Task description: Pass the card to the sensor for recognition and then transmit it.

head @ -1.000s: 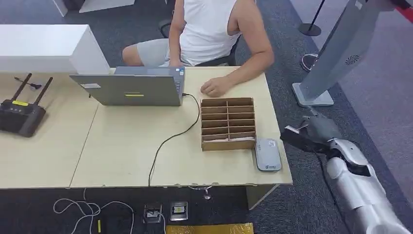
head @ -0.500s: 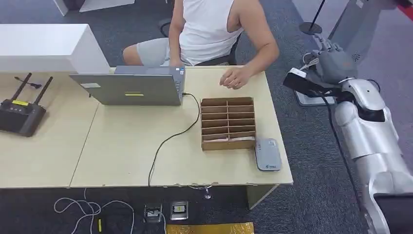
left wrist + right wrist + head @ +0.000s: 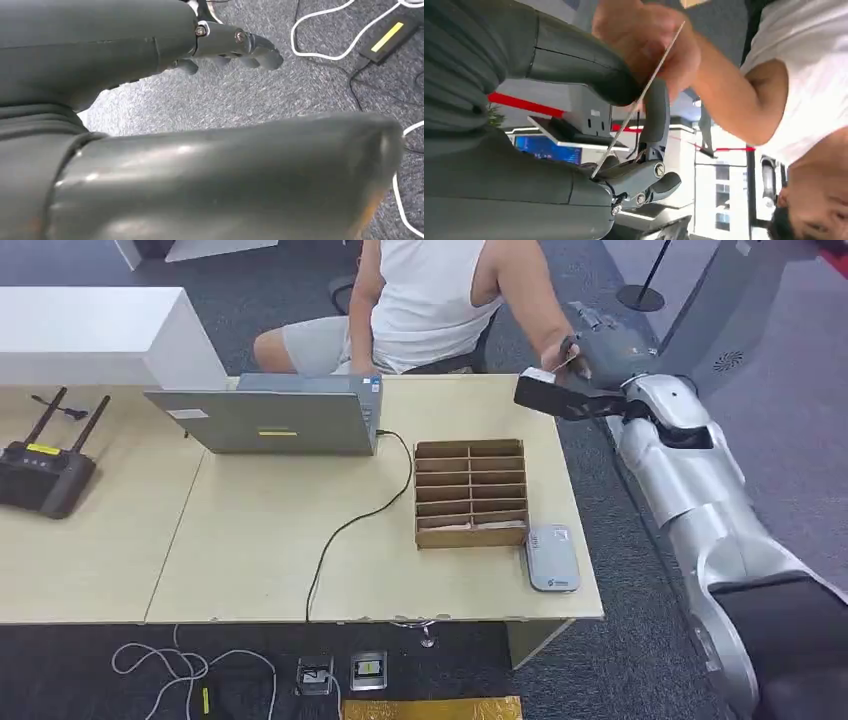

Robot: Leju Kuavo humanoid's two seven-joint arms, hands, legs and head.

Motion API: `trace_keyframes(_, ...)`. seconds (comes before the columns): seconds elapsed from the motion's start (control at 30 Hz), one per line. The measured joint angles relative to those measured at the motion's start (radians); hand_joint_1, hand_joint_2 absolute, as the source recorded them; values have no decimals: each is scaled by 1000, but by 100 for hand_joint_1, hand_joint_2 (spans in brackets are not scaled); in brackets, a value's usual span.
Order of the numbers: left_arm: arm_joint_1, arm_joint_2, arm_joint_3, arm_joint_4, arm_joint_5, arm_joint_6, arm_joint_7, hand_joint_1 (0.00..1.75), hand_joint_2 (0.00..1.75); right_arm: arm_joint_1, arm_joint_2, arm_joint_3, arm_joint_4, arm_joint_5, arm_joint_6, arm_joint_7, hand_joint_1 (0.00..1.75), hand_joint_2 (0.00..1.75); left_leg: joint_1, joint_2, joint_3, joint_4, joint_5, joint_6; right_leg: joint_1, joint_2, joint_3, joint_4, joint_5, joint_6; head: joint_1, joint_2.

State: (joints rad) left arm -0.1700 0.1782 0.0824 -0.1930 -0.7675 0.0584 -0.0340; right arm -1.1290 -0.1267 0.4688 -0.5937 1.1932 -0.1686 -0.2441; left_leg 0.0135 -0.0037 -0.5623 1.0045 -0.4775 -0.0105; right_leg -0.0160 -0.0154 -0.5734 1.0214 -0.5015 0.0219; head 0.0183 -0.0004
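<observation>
Right hand (image 3: 600, 345) upper right, pinching card (image 3: 639, 97); person's hand (image 3: 649, 42) on it too (left hand (image 3: 235, 47) loose, fingers apart, holding nothing).

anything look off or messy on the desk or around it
Nothing damaged or spilled. The untidiest spot is the floor in front of the desk, where a white cable lies in loose loops. The right hand holds the card at the person's hand.
</observation>
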Motion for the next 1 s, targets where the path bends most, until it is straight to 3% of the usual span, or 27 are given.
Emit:
trace_keyframes(0.17, 1, 0, -2, 0, 0, 0, 2, 0, 0, -4, 44, 20, 66, 3, 0, 3, 166, 175, 0, 0, 0, 0, 0, 0, 0, 0, 0, 0, 0, 0, 0, 0)
trace_keyframes(0.2, 2, 0, -2, 0, 0, 1, 2, 0, 0, -4, 52, 21, 77, 2, -2, 6, 65, 175, 0, 0, 0, 0, 0, 0, 0, 0, 0, 0, 0, 0, 0, 0)
trace_keyframes(0.23, 3, 0, -2, 0, 0, 1, 2, 0, 0, -4, 55, 22, 86, 0, -4, 9, 2, 175, 0, 0, 0, 0, 0, 0, 0, 0, 0, 0, 0, 0, 0, 0)
trace_keyframes(0.87, 21, 0, -2, 1, 6, 5, 2, 0, 0, -11, 66, 26, 166, -66, -113, 32, 0, 175, 0, 0, 1, 0, 0, 0, 0, 0, 0, 0, 0, 0, 0, 0)
trace_keyframes(1.0, 24, -1, -2, 1, 9, 13, 2, 0, 0, -43, 66, 15, 168, -181, -169, -39, 0, 175, 0, 0, 0, 0, 0, 0, 0, 1, 0, 0, 0, 0, 0, 0)
